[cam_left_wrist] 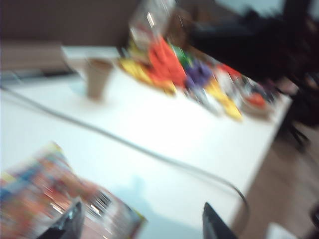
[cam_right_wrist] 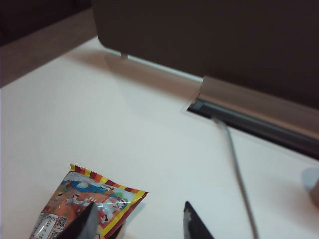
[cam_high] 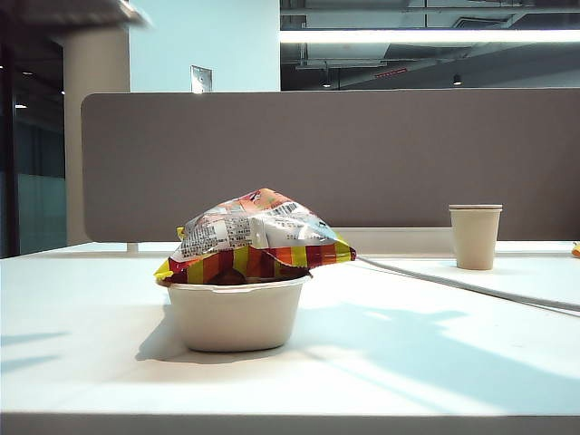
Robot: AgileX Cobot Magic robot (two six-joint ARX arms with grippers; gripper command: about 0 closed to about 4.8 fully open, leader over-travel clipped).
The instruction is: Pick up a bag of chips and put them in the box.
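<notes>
The bag of chips (cam_high: 254, 237) lies crumpled across the top of the beige box (cam_high: 236, 317), overhanging its rim on both sides, left of the table's middle. Part of a gripper shows at the top left of the exterior view. In the blurred left wrist view my left gripper (cam_left_wrist: 144, 224) is open above the table, one finger over the edge of the bag (cam_left_wrist: 45, 189). In the right wrist view my right gripper (cam_right_wrist: 139, 221) is open with nothing between its fingers. It hovers above a corner of the bag (cam_right_wrist: 84, 196), one finger in front of it.
A beige paper cup (cam_high: 475, 236) stands at the back right. A grey cable (cam_high: 453, 281) runs across the table from the grey divider panel (cam_high: 362, 163). A pile of colourful snack bags (cam_left_wrist: 184, 74) lies beyond the cup (cam_left_wrist: 98, 77) near the table's far edge.
</notes>
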